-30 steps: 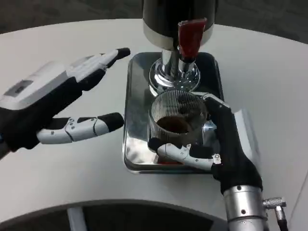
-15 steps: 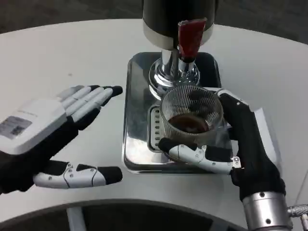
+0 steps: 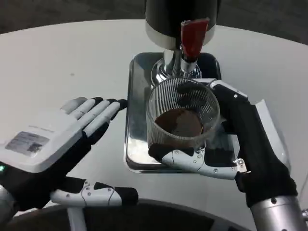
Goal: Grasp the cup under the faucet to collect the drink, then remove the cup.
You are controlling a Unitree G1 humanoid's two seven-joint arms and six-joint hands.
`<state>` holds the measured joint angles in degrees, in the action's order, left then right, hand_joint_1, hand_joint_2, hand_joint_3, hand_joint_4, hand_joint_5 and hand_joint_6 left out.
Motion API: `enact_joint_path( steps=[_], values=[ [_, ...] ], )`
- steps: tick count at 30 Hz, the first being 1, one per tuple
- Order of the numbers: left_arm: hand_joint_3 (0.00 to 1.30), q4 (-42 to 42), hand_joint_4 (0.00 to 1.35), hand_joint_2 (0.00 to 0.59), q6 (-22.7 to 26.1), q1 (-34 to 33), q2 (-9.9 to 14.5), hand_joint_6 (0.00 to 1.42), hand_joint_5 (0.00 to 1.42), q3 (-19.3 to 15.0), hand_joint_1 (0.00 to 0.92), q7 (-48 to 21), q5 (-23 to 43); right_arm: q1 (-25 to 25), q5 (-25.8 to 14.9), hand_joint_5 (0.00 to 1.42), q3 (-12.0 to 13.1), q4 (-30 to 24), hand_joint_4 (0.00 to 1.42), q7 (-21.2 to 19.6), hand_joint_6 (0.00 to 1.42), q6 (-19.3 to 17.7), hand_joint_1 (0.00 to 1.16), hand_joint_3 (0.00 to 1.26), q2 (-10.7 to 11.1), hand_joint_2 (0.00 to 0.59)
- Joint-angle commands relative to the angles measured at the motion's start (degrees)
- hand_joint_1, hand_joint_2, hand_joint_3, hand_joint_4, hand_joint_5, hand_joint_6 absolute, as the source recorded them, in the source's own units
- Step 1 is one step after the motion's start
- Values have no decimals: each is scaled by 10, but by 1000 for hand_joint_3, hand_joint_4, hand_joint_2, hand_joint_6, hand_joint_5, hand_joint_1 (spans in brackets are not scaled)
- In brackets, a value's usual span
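Note:
A ribbed clear cup with brown drink in its bottom is held by my right hand, thumb across its front and fingers round its right side. The cup is lifted above the silver drip tray, just in front of the red-handled faucet of the dark dispenser. My left hand is open, flat over the table to the left of the tray, holding nothing.
The dispenser's chrome foot stands at the back of the tray. The white round table spreads to the left and behind; its near edge runs just under both hands.
My right hand has lifted the cup off the tray and brought it nearer the camera. The left hand has drawn back from beside the tray, lower and nearer to me.

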<state>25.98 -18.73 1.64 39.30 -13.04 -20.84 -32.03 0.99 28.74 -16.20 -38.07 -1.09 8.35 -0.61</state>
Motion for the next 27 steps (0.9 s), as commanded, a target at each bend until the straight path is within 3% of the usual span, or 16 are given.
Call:
enact_joint_path(
  steps=[1, 9, 22, 27],
  values=[
    [0, 17, 0, 24, 15, 0, -13, 0, 0, 20, 0, 7, -17, 20, -7, 983, -3, -36, 905, 3, 1400, -10, 1137, 710, -1, 132],
    [0, 26, 0, 18, 19, -11, -17, 0, 0, 47, 0, 7, -35, 42, -27, 993, -1, -60, 915, 21, 1402, -10, 1137, 711, 2, 132],
    [0, 20, 0, 12, 18, -14, -21, 0, 0, 61, 0, 21, -51, 59, -20, 993, 14, -107, 915, 41, 1402, -13, 1137, 711, 21, 132],
    [0, 22, 0, 11, 24, -13, -27, 0, 0, 68, 0, 19, -52, 72, -19, 993, 13, -117, 915, 42, 1402, -10, 1137, 711, 18, 132]
  ],
)
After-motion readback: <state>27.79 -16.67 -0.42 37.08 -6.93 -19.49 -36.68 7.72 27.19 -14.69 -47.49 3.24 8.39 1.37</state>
